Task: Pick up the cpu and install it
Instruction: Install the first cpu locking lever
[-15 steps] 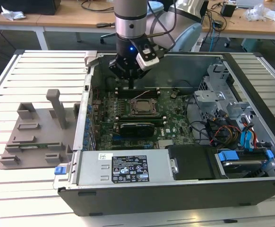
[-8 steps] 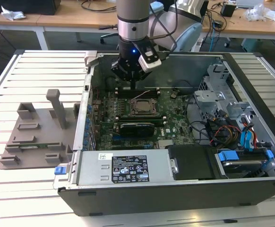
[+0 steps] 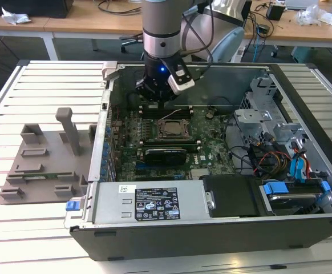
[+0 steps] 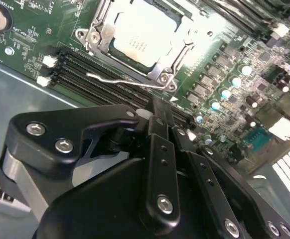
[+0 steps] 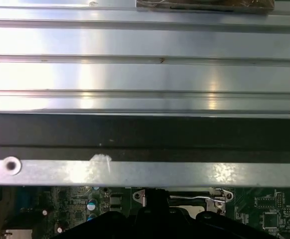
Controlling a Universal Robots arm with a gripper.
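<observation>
The cpu (image 4: 144, 36) sits flat in its socket (image 4: 97, 37); the gripper (image 4: 155, 117), fingers together and empty, should push the socket's raised lever closed.

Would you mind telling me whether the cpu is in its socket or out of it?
In: the cpu lies flat inside the socket frame on the motherboard.

We note an open computer case (image 3: 303, 188) lying on a slatted metal table (image 3: 46, 85), its green motherboard (image 3: 211, 154) exposed. A grey moulded fixture (image 3: 40, 165) rests on the table at the exterior view's left, beside the case. A labelled power supply (image 3: 154, 202) occupies the near side; blue-tabbed drive bays (image 3: 294, 188) sit right. Behind stand what appear to be wooden desks (image 3: 86, 20).
</observation>
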